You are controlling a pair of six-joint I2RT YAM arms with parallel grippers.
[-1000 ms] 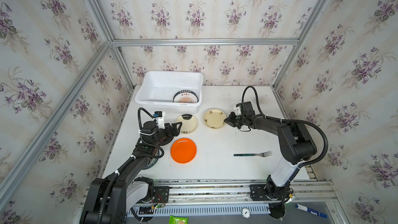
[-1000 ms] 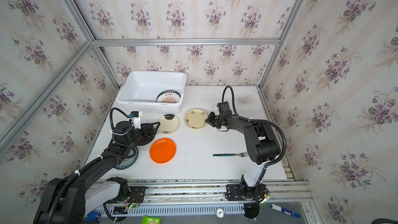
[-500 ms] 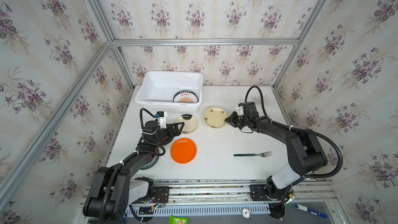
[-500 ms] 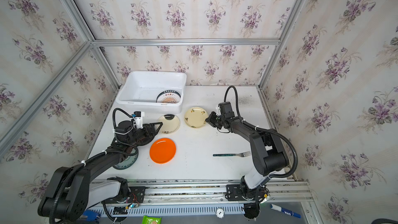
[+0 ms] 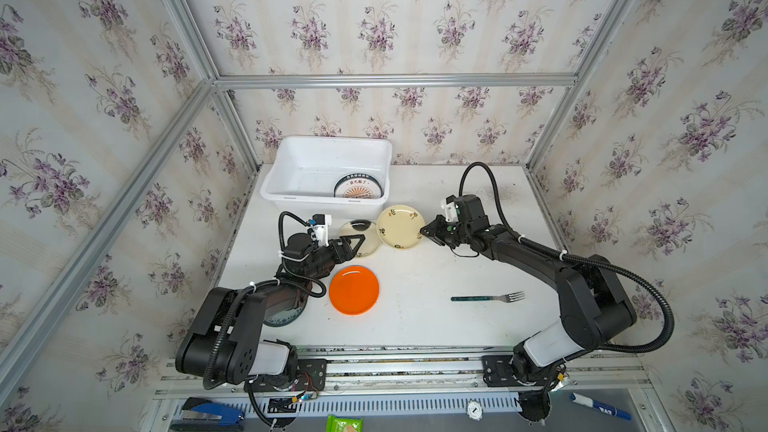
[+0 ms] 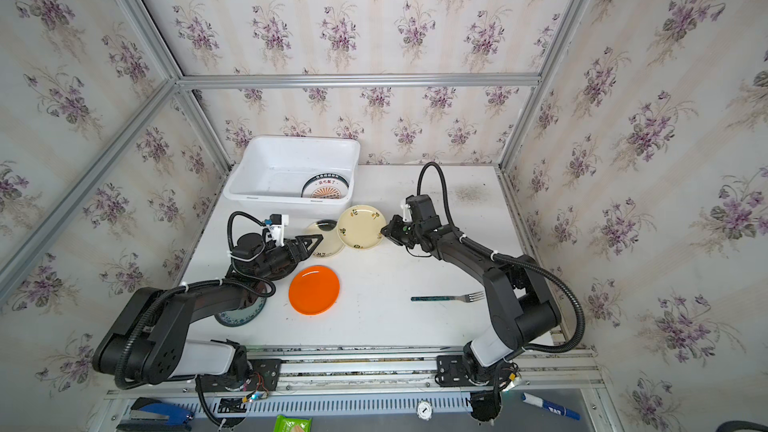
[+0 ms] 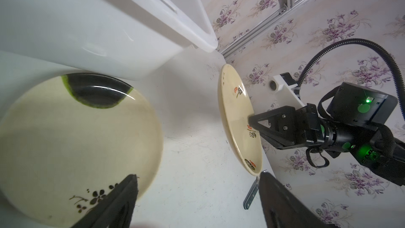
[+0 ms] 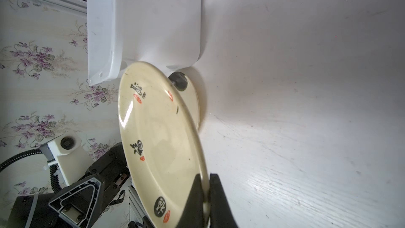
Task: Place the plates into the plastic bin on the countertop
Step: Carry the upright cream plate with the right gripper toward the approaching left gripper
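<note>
My right gripper (image 8: pixel 205 175) is shut on the rim of a cream plate with black lettering (image 8: pixel 157 137), which it holds steeply tilted near the plastic bin (image 5: pixel 286 160). Both top views show this plate (image 6: pixel 360 227) beside the right gripper (image 5: pixel 424 231). My left gripper (image 7: pixel 197 174) is open: one finger is over the rim of a cream plate with a dark patch (image 7: pixel 76 139), the other over bare countertop (image 5: pixel 415 317). A sunburst plate (image 5: pixel 358 189) lies in the bin. An orange plate (image 5: pixel 354 289) lies near the left gripper (image 5: pixel 360 243).
A dark-handled fork (image 5: pixel 486 297) lies on the right part of the countertop. A teal-ringed plate (image 5: pixel 286 317) is partly hidden under the left arm. Flowered walls with aluminium framing enclose three sides, and the bin stands against the back wall.
The left gripper has moved right over the dark-patched plate and its jaws have narrowed a little. The right gripper has carried the lettered plate slightly left.
</note>
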